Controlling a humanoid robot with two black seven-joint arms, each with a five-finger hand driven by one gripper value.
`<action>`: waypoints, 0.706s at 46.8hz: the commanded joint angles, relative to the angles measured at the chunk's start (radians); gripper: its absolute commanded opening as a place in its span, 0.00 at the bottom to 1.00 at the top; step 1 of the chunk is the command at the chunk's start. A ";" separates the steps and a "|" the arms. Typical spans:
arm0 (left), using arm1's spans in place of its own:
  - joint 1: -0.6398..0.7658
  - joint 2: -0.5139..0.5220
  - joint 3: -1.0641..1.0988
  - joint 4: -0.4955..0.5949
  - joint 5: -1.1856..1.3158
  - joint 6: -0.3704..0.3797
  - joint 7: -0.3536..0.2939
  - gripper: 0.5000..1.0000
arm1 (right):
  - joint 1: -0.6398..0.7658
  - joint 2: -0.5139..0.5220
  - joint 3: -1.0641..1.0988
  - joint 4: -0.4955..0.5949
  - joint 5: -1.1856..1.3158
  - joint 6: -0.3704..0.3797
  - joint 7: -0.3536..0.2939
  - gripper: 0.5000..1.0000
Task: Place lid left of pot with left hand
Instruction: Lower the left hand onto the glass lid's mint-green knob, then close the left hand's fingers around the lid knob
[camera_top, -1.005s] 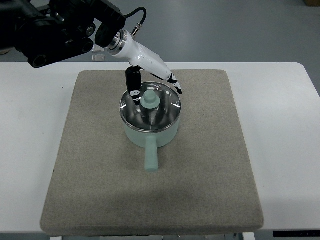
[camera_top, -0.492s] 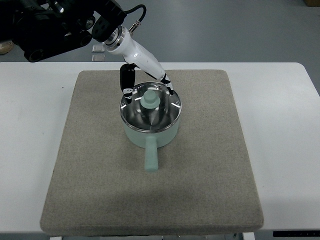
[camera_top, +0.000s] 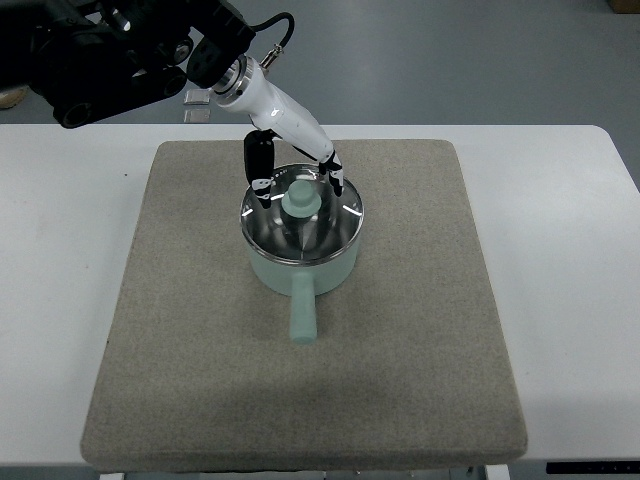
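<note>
One pot (camera_top: 300, 262), one lid (camera_top: 300, 212), one robot hand (camera_top: 297, 170).

One pot (camera_top: 303, 262), one lid (camera_top: 301, 215), one mat (camera_top: 420, 340)

Left hand (camera_top: 296, 172) shifted slightly toward lid knob (camera_top: 299, 198) (fingers closing in).

A grey-beige felt mat (camera_top: 400, 370) is lying flat on the white surface (camera_top: 570, 300), covering most of its middle. Grey floor (camera_top: 450, 60) is showing beyond the surface's far edge.
</note>
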 joint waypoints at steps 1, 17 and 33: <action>0.003 -0.003 0.000 0.005 0.000 0.002 0.000 0.80 | 0.000 0.000 0.000 0.000 0.000 0.000 0.000 0.85; 0.017 -0.020 0.000 0.016 0.002 0.072 0.000 0.76 | 0.000 0.000 0.001 0.000 0.000 0.000 0.000 0.85; 0.020 -0.024 0.001 0.019 0.002 0.083 0.000 0.58 | 0.000 0.000 0.000 0.000 0.000 0.000 0.000 0.85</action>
